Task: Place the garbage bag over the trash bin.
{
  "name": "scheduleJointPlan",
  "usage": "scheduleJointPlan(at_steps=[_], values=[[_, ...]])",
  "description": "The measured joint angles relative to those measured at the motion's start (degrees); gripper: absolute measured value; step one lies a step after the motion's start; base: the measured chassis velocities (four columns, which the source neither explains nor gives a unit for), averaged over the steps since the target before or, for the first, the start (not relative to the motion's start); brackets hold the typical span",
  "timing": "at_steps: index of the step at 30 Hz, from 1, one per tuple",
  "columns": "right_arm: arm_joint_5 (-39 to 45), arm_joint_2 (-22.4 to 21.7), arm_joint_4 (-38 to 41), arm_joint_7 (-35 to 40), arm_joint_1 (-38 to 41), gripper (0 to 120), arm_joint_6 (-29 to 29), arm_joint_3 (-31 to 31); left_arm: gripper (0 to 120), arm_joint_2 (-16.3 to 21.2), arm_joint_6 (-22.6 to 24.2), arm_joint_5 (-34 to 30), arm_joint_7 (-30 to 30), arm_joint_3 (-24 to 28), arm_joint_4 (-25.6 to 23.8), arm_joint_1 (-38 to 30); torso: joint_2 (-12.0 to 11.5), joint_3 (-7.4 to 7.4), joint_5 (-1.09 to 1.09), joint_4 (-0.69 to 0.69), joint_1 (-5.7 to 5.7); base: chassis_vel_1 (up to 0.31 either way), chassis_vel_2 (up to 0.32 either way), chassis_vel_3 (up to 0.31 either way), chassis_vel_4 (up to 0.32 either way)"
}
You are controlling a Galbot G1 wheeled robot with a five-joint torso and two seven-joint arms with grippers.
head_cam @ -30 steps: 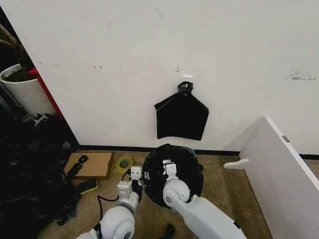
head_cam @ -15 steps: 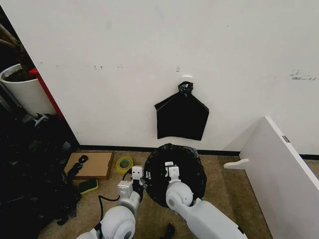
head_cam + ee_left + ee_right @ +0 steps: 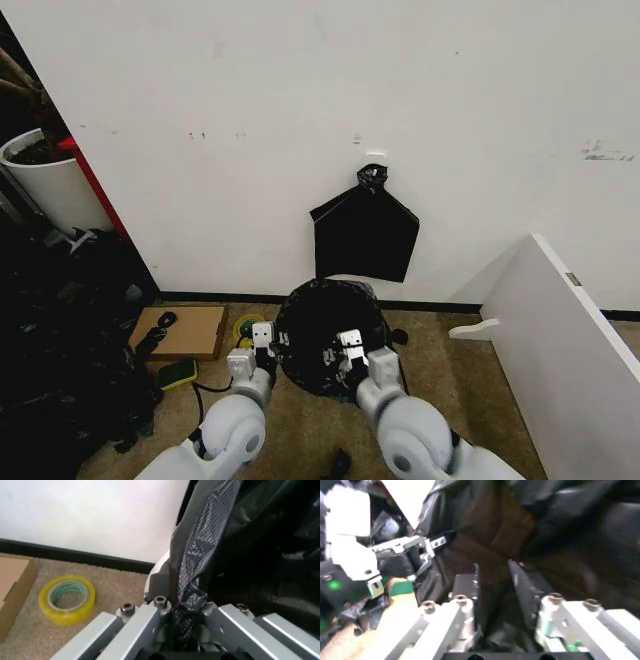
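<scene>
Garbage bag (image 3: 325, 325) covers the trash bin on the floor close to the wall, its glossy black plastic hiding the bin from my head camera; in my left wrist view a strip of the bin's white rim (image 3: 159, 567) shows beside the plastic. My left hand (image 3: 264, 340) is at the bag's left edge, and its two fingers are pinched tight on a fold of the bag (image 3: 192, 573), with the crinkled film running up between them. My right hand (image 3: 349, 350) is at the near side of the bag, tipped into the black plastic; its fingers (image 3: 468, 588) stand a little apart with dark film (image 3: 530, 528) between and around them, and I cannot tell whether they grip any of it. Just left of the bin a roll of yellow tape (image 3: 247, 328) lies on the floor, with a flat cardboard box (image 3: 190, 330) beyond it. On the wall above hangs a flat black bundle (image 3: 364, 232) with a knotted top.
</scene>
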Motion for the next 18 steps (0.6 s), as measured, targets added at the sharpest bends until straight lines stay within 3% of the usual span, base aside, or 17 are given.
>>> scheduleJointPlan(at_steps=[9,15,18], values=[[5.77,-4.72,9.07,-4.48,-6.87,57,1.79,11.50,0,2.90,-3.44,-4.84,6.41,-2.93,0.79,0.84,0.00,0.00,-0.02,0.01,0.00,0.000,0.000,0.000,0.000],[22.30,-5.63,10.48,-6.13,-5.47,82,3.26,22.42,0,5.76,-8.00,-5.50,14.39,-4.56,2.95,2.31,0.00,0.01,-0.02,0.02,0.00,0.000,0.000,0.000,0.000],[26.79,-5.83,9.28,-6.66,-4.88,89,3.49,24.70,0,6.33,-9.04,-5.50,16.00,-4.76,2.95,3.05,0.00,0.01,-0.01,0.02,0.00,0.000,0.000,0.000,0.000]])
